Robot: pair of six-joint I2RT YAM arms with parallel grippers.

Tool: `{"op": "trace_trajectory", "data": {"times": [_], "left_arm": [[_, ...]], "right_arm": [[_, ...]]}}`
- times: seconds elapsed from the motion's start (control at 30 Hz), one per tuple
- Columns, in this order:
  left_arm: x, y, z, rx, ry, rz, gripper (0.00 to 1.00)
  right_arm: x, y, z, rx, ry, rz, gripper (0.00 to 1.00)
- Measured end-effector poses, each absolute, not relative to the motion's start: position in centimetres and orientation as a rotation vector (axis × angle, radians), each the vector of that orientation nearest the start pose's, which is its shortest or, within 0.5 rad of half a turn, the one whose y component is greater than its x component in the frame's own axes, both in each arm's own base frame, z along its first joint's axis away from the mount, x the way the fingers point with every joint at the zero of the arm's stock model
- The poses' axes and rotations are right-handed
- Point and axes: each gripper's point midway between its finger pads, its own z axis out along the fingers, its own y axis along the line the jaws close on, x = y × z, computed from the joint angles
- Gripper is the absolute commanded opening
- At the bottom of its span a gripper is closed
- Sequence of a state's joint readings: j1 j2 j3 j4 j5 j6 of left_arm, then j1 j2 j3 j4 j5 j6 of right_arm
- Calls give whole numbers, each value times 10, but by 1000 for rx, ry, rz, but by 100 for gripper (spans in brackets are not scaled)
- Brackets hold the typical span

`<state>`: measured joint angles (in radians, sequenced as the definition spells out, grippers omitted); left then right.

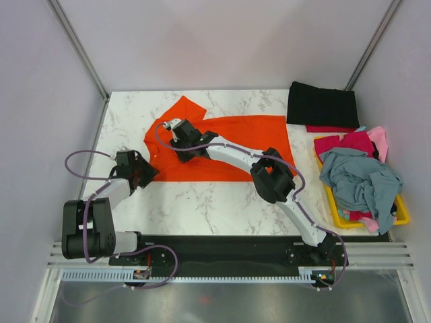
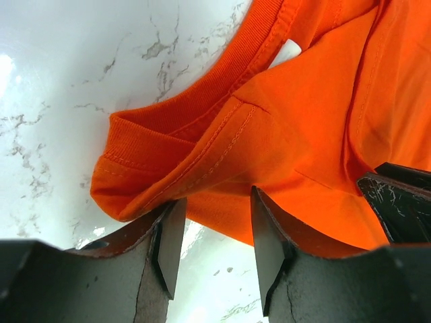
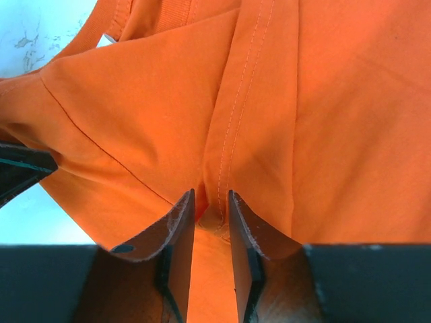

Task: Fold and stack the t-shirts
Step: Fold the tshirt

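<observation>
While the orange t-shirt (image 1: pixel 242 145) lies spread across the middle of the marble table (image 1: pixel 202 202) in the top view, both arms meet at its left end. The right gripper (image 1: pixel 176 131) reaches diagonally over the cloth to the upper left part of the shirt. In its wrist view, the right gripper (image 3: pixel 210 198) has its fingers drawn close together, closing around a raised, stitched seam fold of the orange t-shirt (image 3: pixel 323 101).

The left gripper (image 1: pixel 141 173) sits at the shirt's lower left edge. Its wrist view shows the left gripper (image 2: pixel 217 202) with fingers apart. The folded edge of the orange t-shirt (image 2: pixel 303 121) lies just past the tips, and bare marble shows in the gap. The ribbed collar (image 2: pixel 202 101) curves through the centre of that frame.

At the upper right of the top view a black t-shirt (image 1: pixel 322 104) lies folded flat, with a strip of red t-shirt (image 1: pixel 330 128) showing at its lower edge. Below them, at the right edge, a yellow bin (image 1: pixel 402 214) holds a crumpled grey-blue t-shirt (image 1: pixel 360 178) and a pink t-shirt (image 1: pixel 379 138).
</observation>
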<state>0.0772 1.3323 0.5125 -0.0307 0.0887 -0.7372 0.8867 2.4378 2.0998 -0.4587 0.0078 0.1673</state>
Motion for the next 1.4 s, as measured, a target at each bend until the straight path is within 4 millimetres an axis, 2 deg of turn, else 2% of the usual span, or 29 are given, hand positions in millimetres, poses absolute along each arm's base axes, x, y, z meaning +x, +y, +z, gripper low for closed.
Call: {"op": "trace_trajectory", "data": {"times": [0.13,0.23,0.27,0.37,0.5,0.67,0.87,0.9,0.93,0.97,1.0,1.03,1.13,1.33,1.4], "left_arm": [[312,-18,27,-937,2259,-407,51],[313,-17,27,-936,2253,-408,51],[313,-17,27,-936,2251,-409,51],[313,-17,26,-935,2248,-413,51],[313,-17,26,-934,2244,-417,50],[313,-17,26,-933,2242,-418,50],[314,-17,26,-932,2237,-423,50],[314,-17,26,-932,2237,-425,50],[314,-17,26,-932,2238,-426,50],[314,-17,26,-931,2236,-429,50],[315,-17,26,-929,2234,-430,50],[316,-17,26,-928,2231,-431,50],[318,-17,26,-924,2226,-438,50],[321,-18,26,-919,2219,-446,50],[322,-18,27,-917,2222,-449,52]], "right_arm": [[386,481,51,-851,2276,485,27],[385,481,50,-853,2279,483,15],[385,481,49,-853,2280,482,9],[386,479,45,-848,2286,466,3],[391,473,43,-838,2286,417,2],[407,460,43,-794,2291,383,1],[453,417,45,-667,2316,345,2],[461,408,45,-642,2320,339,7],[469,400,45,-616,2325,337,42],[476,393,46,-587,2331,339,63],[483,386,46,-563,2333,337,77],[489,379,47,-544,2334,333,86],[501,369,49,-529,2322,321,90],[509,372,62,-522,2278,332,91],[510,367,65,-511,2275,324,91]]}}
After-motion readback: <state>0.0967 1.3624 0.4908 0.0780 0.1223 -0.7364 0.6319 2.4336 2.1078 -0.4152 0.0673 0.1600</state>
